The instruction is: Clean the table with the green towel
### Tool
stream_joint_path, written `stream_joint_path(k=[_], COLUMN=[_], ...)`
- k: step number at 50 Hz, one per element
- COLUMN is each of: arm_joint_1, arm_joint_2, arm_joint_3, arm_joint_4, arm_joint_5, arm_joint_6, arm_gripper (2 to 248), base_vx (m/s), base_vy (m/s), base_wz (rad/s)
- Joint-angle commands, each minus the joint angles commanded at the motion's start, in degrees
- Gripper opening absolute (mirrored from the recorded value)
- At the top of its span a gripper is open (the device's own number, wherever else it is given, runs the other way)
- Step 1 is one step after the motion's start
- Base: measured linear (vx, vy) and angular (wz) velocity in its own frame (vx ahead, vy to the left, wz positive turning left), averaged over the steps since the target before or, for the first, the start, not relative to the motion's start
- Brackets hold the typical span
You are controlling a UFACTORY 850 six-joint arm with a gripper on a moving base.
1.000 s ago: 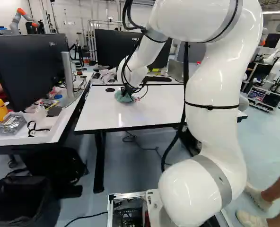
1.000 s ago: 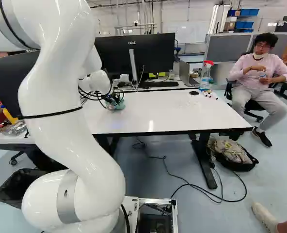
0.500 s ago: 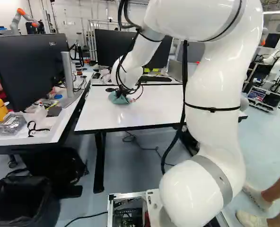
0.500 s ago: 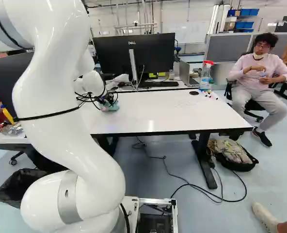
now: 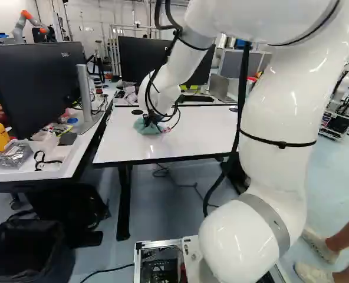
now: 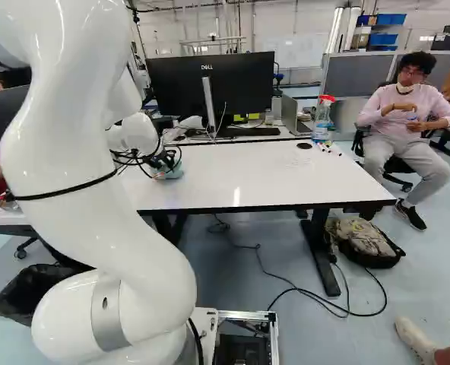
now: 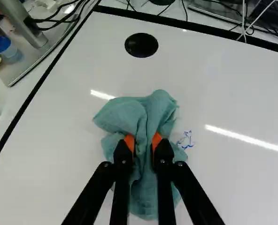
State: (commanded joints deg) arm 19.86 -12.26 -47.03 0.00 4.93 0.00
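Note:
In the left base view my gripper (image 5: pixel 152 119) is low over the white table (image 5: pixel 186 141), at its left part, with the green towel (image 5: pixel 144 127) bunched beneath. The wrist view shows my gripper (image 7: pixel 143 143) shut on the green towel (image 7: pixel 150 112), a fold pinched between the orange pads. The cloth lies crumpled on the tabletop, spreading ahead of and under the fingers. Blue pen marks (image 7: pixel 186 139) show on the white surface right beside the towel. In the right base view faint writing (image 6: pixel 297 161) is on the table near a black round cap (image 6: pixel 304 145).
Behind the table stand a monitor (image 6: pixel 210 84), a laptop (image 6: pixel 292 114) and a spray bottle (image 6: pixel 322 118). Several markers (image 6: pixel 330 148) lie at the table's far right. A side desk with another monitor (image 5: pixel 39 88) adjoins at the left. Another robot (image 5: pixel 30 23) stands far back.
My arm has swung at its upper links, and the gripper has shifted slightly left and nearer with the towel in it, sliding over the table. The base has not moved.

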Motion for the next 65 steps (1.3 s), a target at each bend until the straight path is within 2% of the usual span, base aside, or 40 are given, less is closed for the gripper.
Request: stream_joint_path(k=[11,31,47,65], arm_joint_1=[-1.1,-4.8,-7.5,-7.5], arm_joint_2=[2.2,3.5,1.3,-3.3], arm_joint_3=[2.5,4.0,1.5,-3.9], arm_joint_4=[0.0,0.0,0.0,0.0], arm_joint_5=[0.0,0.0,0.0,0.0], arm_joint_6=[0.0,0.0,0.0,0.0], arm_gripper=[59,59,59,59], base_vx=[0.000,0.000,0.000,0.000], base_vy=[0.000,0.000,0.000,0.000], base_wz=[0.000,0.000,0.000,0.000])
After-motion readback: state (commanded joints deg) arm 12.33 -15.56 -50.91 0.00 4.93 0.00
